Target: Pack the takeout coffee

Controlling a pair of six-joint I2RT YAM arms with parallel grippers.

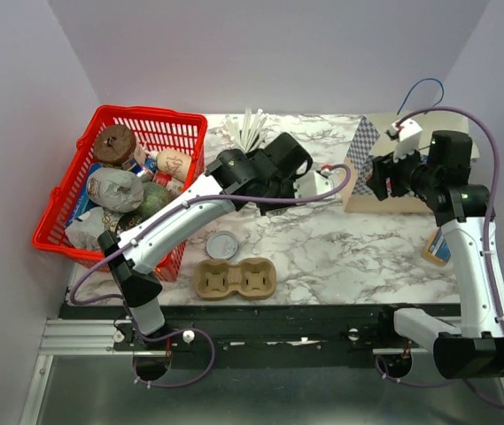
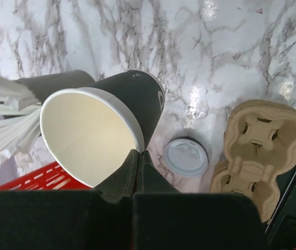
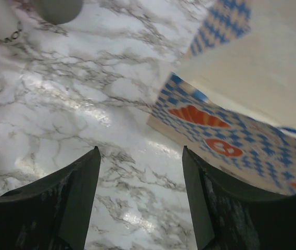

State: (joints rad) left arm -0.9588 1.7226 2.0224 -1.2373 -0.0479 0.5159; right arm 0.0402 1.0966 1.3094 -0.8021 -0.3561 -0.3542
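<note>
Left-wrist view alone: left gripper (image 2: 139,152) clamps rim of open-mouthed dark paper cup (image 2: 132,99); right gripper (image 3: 140,151) apart. Loose white lid (image 2: 185,156) beside brown pulp carrier (image 2: 257,151), lying flat.

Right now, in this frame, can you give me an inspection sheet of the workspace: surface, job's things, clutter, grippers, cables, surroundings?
Surface: marble table, no spills seen.
Job's things: dark paper cup lidless, tilted, lifted off the marble; white lid lying flat near the empty cup carrier.
Clutter: red basket of groceries at the left; white sticks at the back; checked paper bag at the right.
Grippers: left gripper shut on the cup's rim; right gripper open, empty, beside the bag.
Cables: purple cable loops past the left wrist; no snag seen.
Surroundings: pale walls on three sides.
</note>
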